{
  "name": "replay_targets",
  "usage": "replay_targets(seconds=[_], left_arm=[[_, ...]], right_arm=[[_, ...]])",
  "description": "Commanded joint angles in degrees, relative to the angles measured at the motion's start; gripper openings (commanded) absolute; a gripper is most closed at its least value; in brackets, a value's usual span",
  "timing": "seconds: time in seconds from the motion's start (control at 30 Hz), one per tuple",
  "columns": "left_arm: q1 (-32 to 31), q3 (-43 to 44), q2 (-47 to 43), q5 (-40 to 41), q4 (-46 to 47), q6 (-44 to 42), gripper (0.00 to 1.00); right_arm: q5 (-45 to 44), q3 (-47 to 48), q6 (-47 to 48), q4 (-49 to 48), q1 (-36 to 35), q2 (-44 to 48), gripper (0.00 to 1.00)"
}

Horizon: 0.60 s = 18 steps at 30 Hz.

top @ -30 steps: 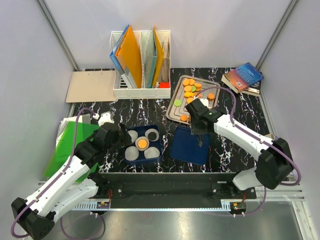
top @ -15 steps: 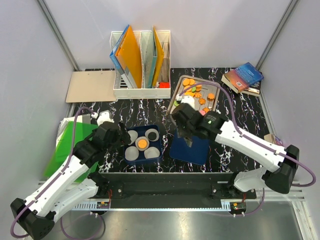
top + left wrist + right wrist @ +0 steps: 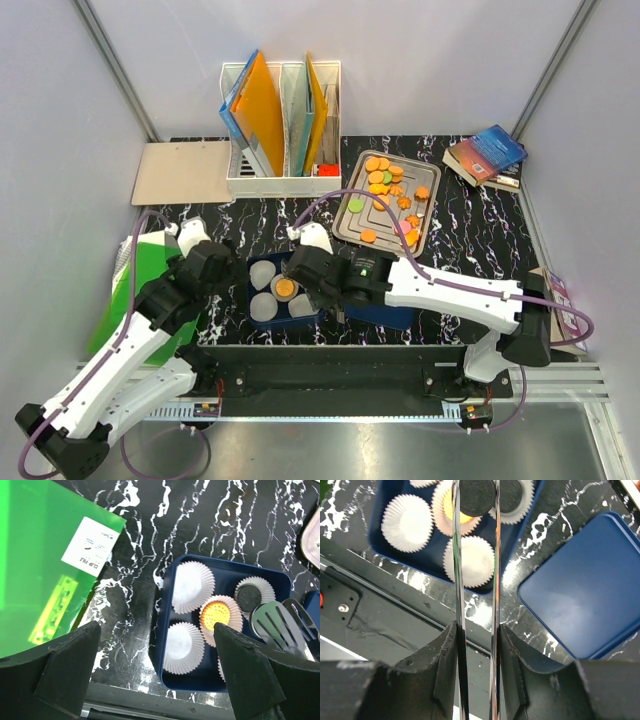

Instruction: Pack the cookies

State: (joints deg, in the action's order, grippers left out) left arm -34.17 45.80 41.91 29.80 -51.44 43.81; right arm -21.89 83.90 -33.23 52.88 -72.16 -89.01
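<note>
Several cookies (image 3: 385, 185), mostly orange, lie on a metal tray (image 3: 385, 228) at the back right. A blue box (image 3: 251, 300) holds white paper cups; one has an orange cookie (image 3: 285, 288), also seen in the left wrist view (image 3: 217, 614), and one has a black cookie (image 3: 248, 596). My right gripper (image 3: 476, 645) is shut on metal tongs (image 3: 458, 580). The tongs pinch a black cookie (image 3: 477, 497) over the box's cups. In the top view the right gripper (image 3: 322, 285) is above the box's right side. My left gripper (image 3: 157, 645) is open and empty over the box's left edge (image 3: 167, 595).
The blue lid (image 3: 585, 595) lies right of the box. A green folder (image 3: 40, 555) lies to the left. A white file rack (image 3: 283, 120) and a clipboard (image 3: 182, 172) stand at the back, books (image 3: 487, 153) at the back right.
My right arm has swung left from the tray to over the blue box, carrying the tongs. The left gripper has shifted a little to the left.
</note>
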Motion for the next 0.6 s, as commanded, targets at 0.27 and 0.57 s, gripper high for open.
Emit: replay_targets(seconds=[0.27, 0.57], left_arm=[[0.77, 0.52, -5.08, 3.77, -2.7, 2.15, 0.99], [0.69, 0.43, -4.21, 3.33, -2.44, 1.98, 0.99]], right_arm=[[0.27, 10.31, 5.46, -4.1, -0.88, -7.22, 0.34], [1.5, 14.71, 7.83, -4.37, -0.79, -12.5, 0.34]])
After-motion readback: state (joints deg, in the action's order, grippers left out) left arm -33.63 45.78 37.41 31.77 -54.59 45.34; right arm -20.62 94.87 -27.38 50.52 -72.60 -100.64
